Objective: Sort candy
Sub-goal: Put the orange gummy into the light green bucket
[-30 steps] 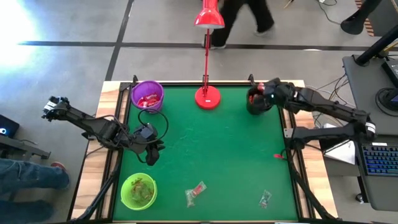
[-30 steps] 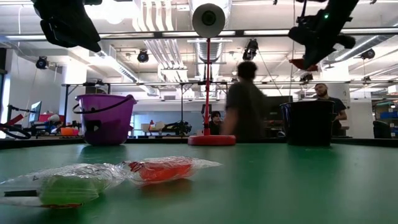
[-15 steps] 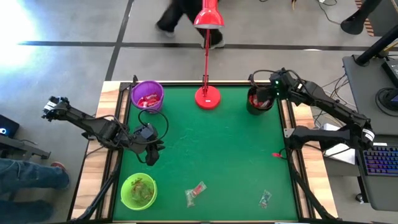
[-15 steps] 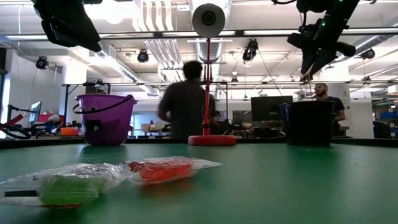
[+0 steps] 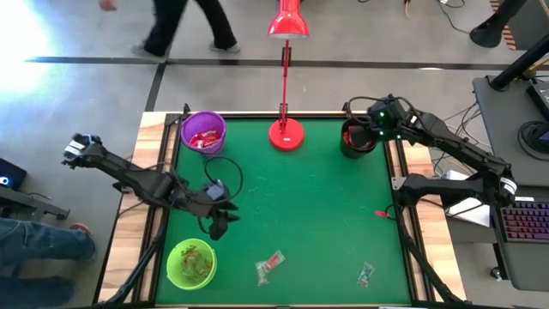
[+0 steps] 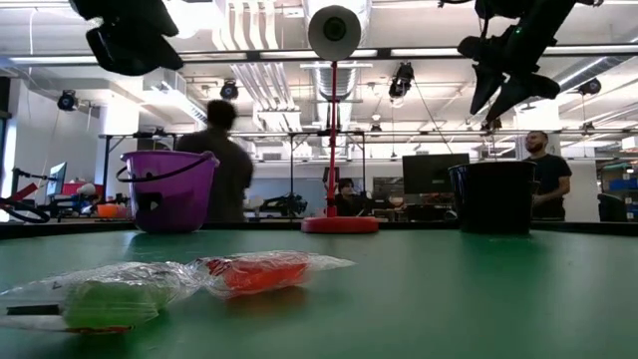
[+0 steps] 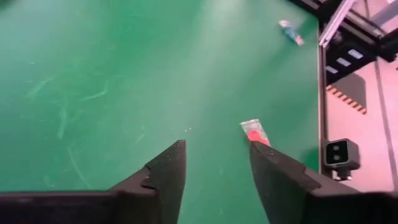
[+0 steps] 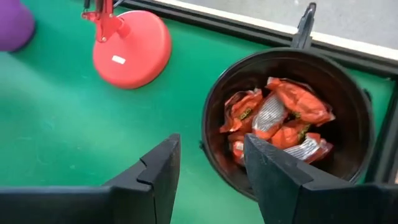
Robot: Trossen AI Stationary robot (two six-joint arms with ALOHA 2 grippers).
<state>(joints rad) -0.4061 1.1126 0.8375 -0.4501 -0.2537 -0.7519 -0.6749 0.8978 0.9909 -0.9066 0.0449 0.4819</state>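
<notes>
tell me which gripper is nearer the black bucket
Right. The right gripper hangs just above the black bucket at the far right corner, jaws open. The left gripper is across the table, near the green bucket.

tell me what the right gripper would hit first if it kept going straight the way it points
Most likely the orange-red candy piled in the black bucket. The right gripper is open and hangs above the bucket's mouth, near its rim, so it might clip the rim first; depth is unclear.
</notes>
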